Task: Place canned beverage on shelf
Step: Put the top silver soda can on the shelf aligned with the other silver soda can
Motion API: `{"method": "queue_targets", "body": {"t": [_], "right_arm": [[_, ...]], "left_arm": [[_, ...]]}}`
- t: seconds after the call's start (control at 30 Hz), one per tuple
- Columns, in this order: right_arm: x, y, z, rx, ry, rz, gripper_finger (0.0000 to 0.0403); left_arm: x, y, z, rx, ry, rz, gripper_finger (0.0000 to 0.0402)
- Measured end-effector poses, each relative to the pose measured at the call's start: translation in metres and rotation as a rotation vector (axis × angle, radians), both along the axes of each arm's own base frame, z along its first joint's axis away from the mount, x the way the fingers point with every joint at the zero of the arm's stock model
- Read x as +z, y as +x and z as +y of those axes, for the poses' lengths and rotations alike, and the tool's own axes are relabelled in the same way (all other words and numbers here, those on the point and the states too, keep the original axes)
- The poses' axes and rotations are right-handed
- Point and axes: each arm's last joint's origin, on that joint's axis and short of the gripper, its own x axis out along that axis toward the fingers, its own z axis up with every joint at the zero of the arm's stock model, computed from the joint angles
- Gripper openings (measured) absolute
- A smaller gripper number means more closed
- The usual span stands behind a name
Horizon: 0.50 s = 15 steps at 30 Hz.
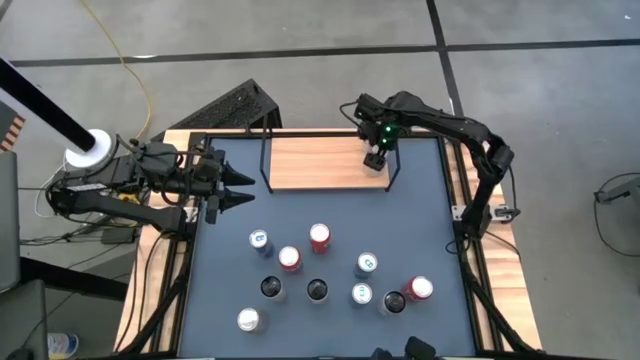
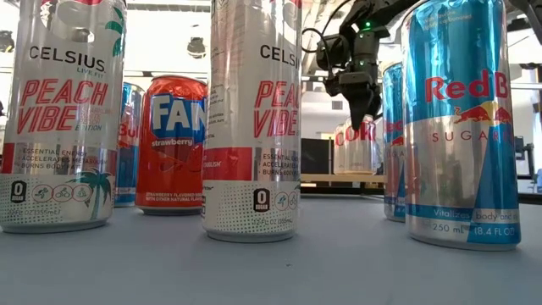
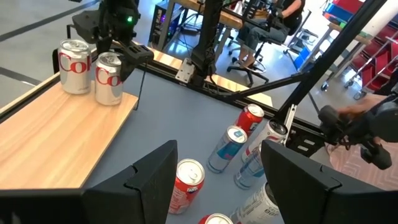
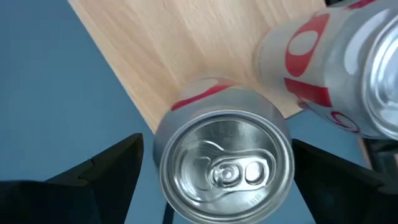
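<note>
High view, going left to right: the left pincer (image 1: pixel 238 188) is waiting over the left edge of the table (image 1: pixel 330 330), its fingers standing partly spread and gripping nothing. A cluster of upright cans (image 1: pixel 320 237) is standing on the dark top in front of the shelf (image 1: pixel 312 162), which is lying along the far edge. At the shelf's right end, the right pincer (image 1: pixel 376 160) is hovering above a silver Coke can (image 3: pixel 109 78), its fingers spread wide on either side and clear of it. A second Coke can (image 3: pixel 74 66) is standing on the board just beside it.
</note>
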Motion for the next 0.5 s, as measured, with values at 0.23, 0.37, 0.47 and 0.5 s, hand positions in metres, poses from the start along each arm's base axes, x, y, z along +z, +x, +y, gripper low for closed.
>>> {"method": "queue_targets", "body": {"t": [0.23, 0.37, 0.47, 0.5], "right_arm": [[0.011, 0.004, 0.010, 0.053, -0.072, 0.067, 0.0391], [0.028, 0.008, 0.013, 0.046, -0.102, 0.025, 0.0389], [0.040, 0.009, 0.013, -0.005, -0.118, -0.012, 0.0389], [0.043, 0.009, 0.013, -0.030, -0.121, -0.022, 0.0389]], "left_arm": [[0.000, 0.000, 0.000, 0.000, 0.000, 0.002, 0.0222], [0.000, 0.000, 0.000, 0.000, 0.000, 0.002, 0.0222], [0.000, 0.000, 0.000, 0.000, 0.000, 0.002, 0.0222], [0.000, 0.000, 0.000, 0.000, 0.000, 0.002, 0.0222]]}}
